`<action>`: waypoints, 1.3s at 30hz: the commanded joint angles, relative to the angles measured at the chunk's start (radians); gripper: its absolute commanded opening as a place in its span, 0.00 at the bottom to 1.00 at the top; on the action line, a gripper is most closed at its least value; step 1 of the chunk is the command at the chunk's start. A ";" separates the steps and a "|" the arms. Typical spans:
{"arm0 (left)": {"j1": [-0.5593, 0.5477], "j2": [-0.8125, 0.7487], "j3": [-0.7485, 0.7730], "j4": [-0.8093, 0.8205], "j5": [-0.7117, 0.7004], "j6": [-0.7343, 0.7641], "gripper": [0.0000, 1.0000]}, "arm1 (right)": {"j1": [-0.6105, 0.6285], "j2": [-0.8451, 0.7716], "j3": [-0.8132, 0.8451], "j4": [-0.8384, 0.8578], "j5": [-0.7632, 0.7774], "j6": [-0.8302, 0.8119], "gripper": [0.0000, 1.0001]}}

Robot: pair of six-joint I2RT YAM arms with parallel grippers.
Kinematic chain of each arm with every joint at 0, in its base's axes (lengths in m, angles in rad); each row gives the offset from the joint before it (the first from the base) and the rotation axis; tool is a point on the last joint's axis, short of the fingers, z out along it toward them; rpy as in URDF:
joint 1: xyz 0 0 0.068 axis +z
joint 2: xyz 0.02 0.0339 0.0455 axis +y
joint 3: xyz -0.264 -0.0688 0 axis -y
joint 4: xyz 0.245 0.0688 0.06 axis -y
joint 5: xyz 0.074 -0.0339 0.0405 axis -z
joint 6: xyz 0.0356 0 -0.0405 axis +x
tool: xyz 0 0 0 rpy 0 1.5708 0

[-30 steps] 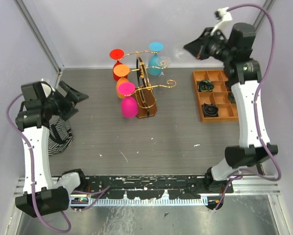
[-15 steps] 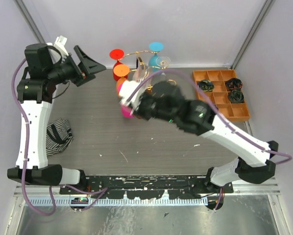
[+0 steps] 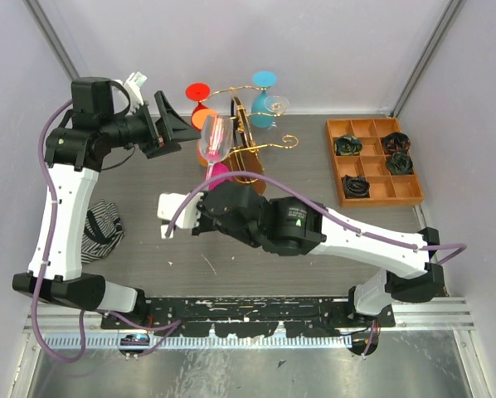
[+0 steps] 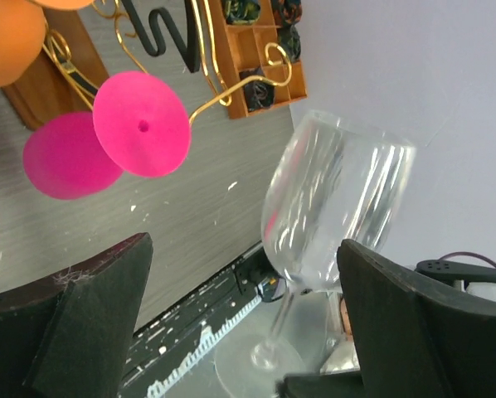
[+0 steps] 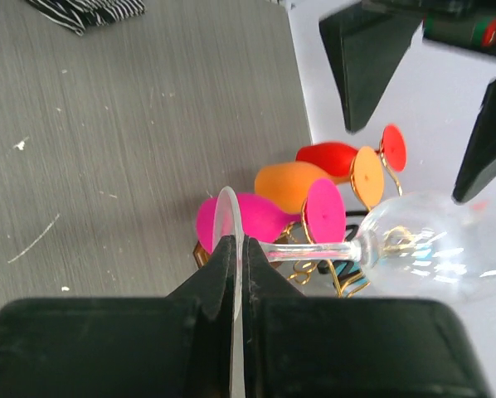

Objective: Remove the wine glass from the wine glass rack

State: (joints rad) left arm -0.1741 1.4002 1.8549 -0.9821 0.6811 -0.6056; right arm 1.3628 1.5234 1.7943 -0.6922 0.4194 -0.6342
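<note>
Right wrist view puts you past the lift: your right gripper (image 5: 235, 249) is pinched together on the foot of the clear wine glass (image 5: 430, 245), which hangs sideways in the air just beside the wine glass rack (image 3: 252, 176), apparently free of it. Your left gripper (image 4: 240, 274) stands wide apart by the bowl; contact is unclear. Next looks like a handover, so close gently or the bowl could crack.

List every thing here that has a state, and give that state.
clear wine glass: off the rack, in the air
right gripper: shut on the clear wine glass's foot
left gripper: open, by the bowl, contact unclear
wine glass rack: upright, coloured glasses hanging on it
</note>
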 commanded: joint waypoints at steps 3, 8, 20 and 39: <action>-0.006 0.002 0.045 -0.091 -0.016 0.100 0.98 | 0.101 0.023 0.064 0.098 0.101 -0.095 0.01; -0.006 -0.001 0.048 -0.069 0.028 0.110 0.98 | 0.130 0.041 0.066 0.086 0.120 -0.103 0.01; -0.005 -0.015 -0.001 -0.038 0.075 0.103 0.98 | 0.149 0.039 0.034 0.123 0.145 -0.118 0.01; -0.005 -0.031 -0.044 0.025 0.164 0.061 0.99 | 0.154 0.077 0.052 0.158 0.130 -0.152 0.01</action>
State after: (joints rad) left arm -0.1776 1.3872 1.8309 -0.9844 0.7975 -0.5285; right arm 1.5074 1.6173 1.8076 -0.6323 0.5224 -0.7422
